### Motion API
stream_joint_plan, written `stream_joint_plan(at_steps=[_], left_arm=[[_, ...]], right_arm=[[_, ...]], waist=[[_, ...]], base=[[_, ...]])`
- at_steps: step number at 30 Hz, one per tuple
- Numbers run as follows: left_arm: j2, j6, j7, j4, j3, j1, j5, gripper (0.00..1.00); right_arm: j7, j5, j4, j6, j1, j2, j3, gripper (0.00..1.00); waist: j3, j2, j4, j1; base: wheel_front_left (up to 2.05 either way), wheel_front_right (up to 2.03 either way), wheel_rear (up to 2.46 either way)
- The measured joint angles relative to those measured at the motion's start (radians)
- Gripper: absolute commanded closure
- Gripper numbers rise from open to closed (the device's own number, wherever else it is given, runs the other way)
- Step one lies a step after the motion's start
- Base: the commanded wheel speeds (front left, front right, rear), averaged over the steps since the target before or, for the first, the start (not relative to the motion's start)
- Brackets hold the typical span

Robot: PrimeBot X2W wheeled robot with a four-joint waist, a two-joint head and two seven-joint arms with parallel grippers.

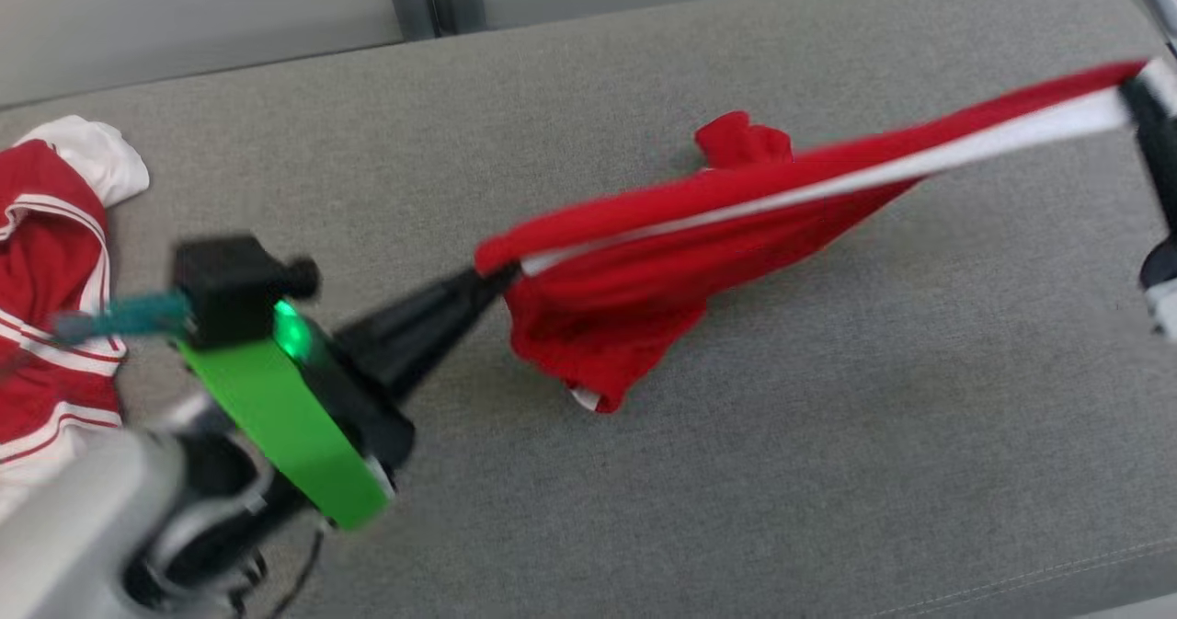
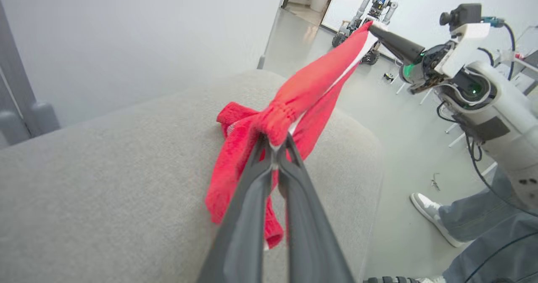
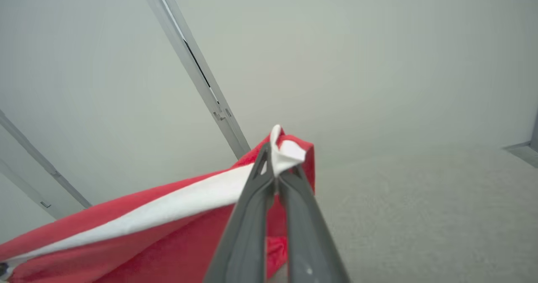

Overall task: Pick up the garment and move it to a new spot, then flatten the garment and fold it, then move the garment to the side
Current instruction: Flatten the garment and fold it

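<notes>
A red garment with a white stripe hangs stretched above the grey sofa cushion, its lower folds touching the fabric. My left gripper is shut on the garment's left end, which bunches at its fingertips in the left wrist view. My right gripper is shut on the raised right end at the far right edge. In the right wrist view, the red and white garment is pinched between the right gripper. The left wrist view also shows the right gripper holding the garment high.
Another red and white garment lies crumpled at the cushion's left end. A grey wall runs behind the sofa. A person's leg and shoe stand on the floor beyond the sofa's end, and another robot stands far off.
</notes>
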Motion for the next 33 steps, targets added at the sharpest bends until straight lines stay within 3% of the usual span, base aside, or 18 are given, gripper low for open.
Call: stream_joint_plan(at_steps=[2, 5, 7, 10, 13, 15, 19, 22, 26, 29, 33], left_arm=[[0.035, 0.024, 0.097, -0.052, 0.07, -0.133, -0.084, 1.0], [0.031, 0.063, 0.233, -0.021, 0.135, -0.392, -0.157, 1.0], [-0.013, 0.091, 0.302, 0.084, 0.154, -0.596, -0.169, 1.0], [-0.102, 0.12, 0.313, 0.279, 0.168, -0.868, -0.123, 1.0], [-0.175, 0.124, 0.235, 0.496, 0.16, -1.07, -0.011, 1.0], [-0.216, 0.107, 0.13, 0.612, 0.157, -1.149, 0.062, 1.0], [-0.235, 0.026, -0.091, 0.759, 0.135, -1.273, 0.186, 1.0], [-0.247, -0.001, -0.206, 0.839, 0.121, -1.249, 0.187, 1.0], [-0.234, -0.008, -0.263, 0.866, 0.035, -1.074, 0.127, 1.0], [-0.189, -0.008, -0.274, 0.787, -0.053, -0.914, 0.03, 1.0], [-0.083, -0.009, -0.329, 0.629, -0.179, -0.684, -0.024, 1.0]], right_arm=[[0.096, 0.02, -0.05, 0.0, -0.126, 0.027, -0.061, 1.0], [0.228, -0.027, -0.029, 0.0, -0.39, 0.094, -0.13, 1.0], [0.302, -0.109, 0.056, 0.0, -0.616, 0.168, -0.176, 1.0], [0.335, -0.276, 0.205, 0.001, -0.93, 0.259, -0.213, 1.0], [0.251, -0.446, 0.359, 0.001, -1.163, 0.325, -0.227, 1.0], [0.171, -0.5, 0.451, 0.001, -1.254, 0.362, -0.24, 1.0], [-0.015, -0.509, 0.598, 0.001, -1.409, 0.382, -0.23, 1.0], [-0.101, -0.449, 0.67, 0.001, -1.388, 0.384, -0.175, 1.0], [-0.173, -0.314, 0.691, 0.001, -1.183, 0.387, -0.105, 1.0], [-0.216, -0.247, 0.64, 0.0, -0.965, 0.383, -0.059, 1.0], [-0.262, -0.155, 0.506, 0.0, -0.656, 0.339, -0.034, 1.0]], waist=[[0.038, 0.0, 0.001, 0.0], [0.109, 0.0, 0.002, 0.0], [0.166, 0.0, 0.005, 0.0001], [0.251, 0.0, 0.009, 0.0003], [0.334, 0.0, 0.014, 0.0003], [0.384, 0.0, 0.016, 0.0004], [0.475, 0.0, 0.019, 0.0003], [0.531, 0.0, 0.018, 0.0003], [0.571, 0.0, 0.017, 0.0004], [0.561, 0.0, 0.015, 0.0002], [0.524, 0.0, 0.013, 0.0001]], base=[[0.0, 0.0, 0.0], [0.0, 0.0, 0.0], [0.0, 0.0, 0.0], [0.0, 0.0, 0.0], [0.0, 0.0, 0.0], [0.0, 0.0, 0.0], [0.0, 0.0, 0.0], [0.0, 0.0, 0.0], [0.0, 0.0, 0.0], [0.0, 0.0, 0.0], [0.0, 0.0, 0.0]])
